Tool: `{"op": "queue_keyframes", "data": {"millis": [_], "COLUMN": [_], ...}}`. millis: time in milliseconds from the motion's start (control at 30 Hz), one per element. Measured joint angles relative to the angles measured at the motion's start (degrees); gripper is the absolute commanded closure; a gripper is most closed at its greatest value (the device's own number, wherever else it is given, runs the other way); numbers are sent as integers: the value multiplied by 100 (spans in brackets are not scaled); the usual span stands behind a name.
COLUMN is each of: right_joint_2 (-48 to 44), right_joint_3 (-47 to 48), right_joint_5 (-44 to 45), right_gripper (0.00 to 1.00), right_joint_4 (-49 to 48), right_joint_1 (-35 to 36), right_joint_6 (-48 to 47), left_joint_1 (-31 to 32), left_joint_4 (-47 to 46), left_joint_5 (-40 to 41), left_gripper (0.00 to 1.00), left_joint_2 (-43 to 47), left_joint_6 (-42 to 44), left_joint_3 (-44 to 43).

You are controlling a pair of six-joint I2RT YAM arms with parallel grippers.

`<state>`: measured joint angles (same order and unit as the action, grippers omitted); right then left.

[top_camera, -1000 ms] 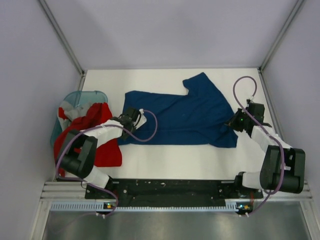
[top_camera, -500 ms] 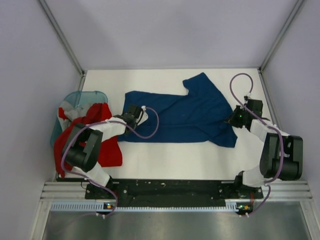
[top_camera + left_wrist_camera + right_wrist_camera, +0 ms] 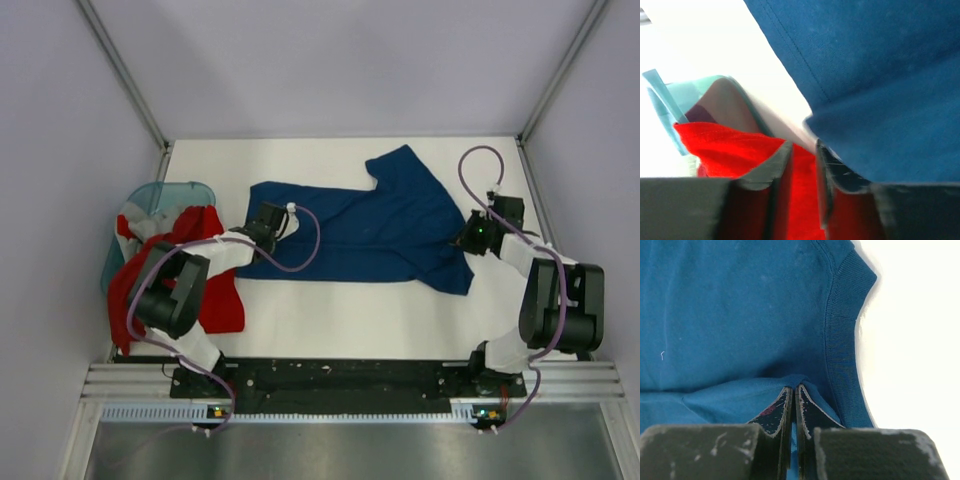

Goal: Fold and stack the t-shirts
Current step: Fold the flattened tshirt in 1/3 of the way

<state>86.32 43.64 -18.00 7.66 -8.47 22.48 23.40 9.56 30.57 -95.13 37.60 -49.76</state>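
The navy-blue t-shirt lies spread on the white table, plain side up. My right gripper is shut on a small fold of it at its right edge, beside a ribbed hem; the pinched fold sits at the tips of the right gripper. My left gripper is at the shirt's left edge. In the left wrist view its jaws stand a little apart with red cloth seen between them. Blue cloth lies beyond the right finger. The red t-shirt hangs from the basket onto the table. A grey-white shirt lies in the basket.
The translucent teal basket stands at the table's left edge and also shows in the left wrist view. Grey walls and metal frame posts enclose the table. The left arm's cable loops over the blue shirt.
Both grippers have moved slightly away from the arm bases. The blue shirt's near edge has shifted a little the same way. The red shirt has not moved.
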Motion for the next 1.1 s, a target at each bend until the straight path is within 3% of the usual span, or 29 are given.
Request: {"op": "queue_keyframes", "data": {"millis": [67, 167, 367, 567, 700, 933, 1100], "right_joint_2": [15, 118, 645, 970, 975, 977, 1204], "right_joint_3": [9, 155, 634, 892, 1126, 1290, 1963], "right_joint_5": [4, 20, 11, -15, -79, -485, -883], "right_gripper": [100, 98, 98, 100, 100, 100, 100], "right_joint_4": [26, 127, 160, 321, 439, 577, 713], "right_joint_1": [0, 0, 0, 0, 7, 11, 11], "right_joint_6": [-4, -39, -37, 26, 20, -164, -420], "left_joint_1": [-2, -2, 188, 748, 726, 734, 737], "left_joint_4": [-33, 17, 802, 975, 984, 553, 146], "left_joint_5": [120, 304, -138, -719, -667, -229, 2], "left_gripper": [50, 48, 55, 58, 58, 59, 59], "left_joint_2": [-76, -103, 490, 1036, 636, 470, 439], "left_joint_6": [103, 149, -286, -511, -511, -431, -334], "left_joint_3": [0, -61, -509, 83, 592, 737, 905]}}
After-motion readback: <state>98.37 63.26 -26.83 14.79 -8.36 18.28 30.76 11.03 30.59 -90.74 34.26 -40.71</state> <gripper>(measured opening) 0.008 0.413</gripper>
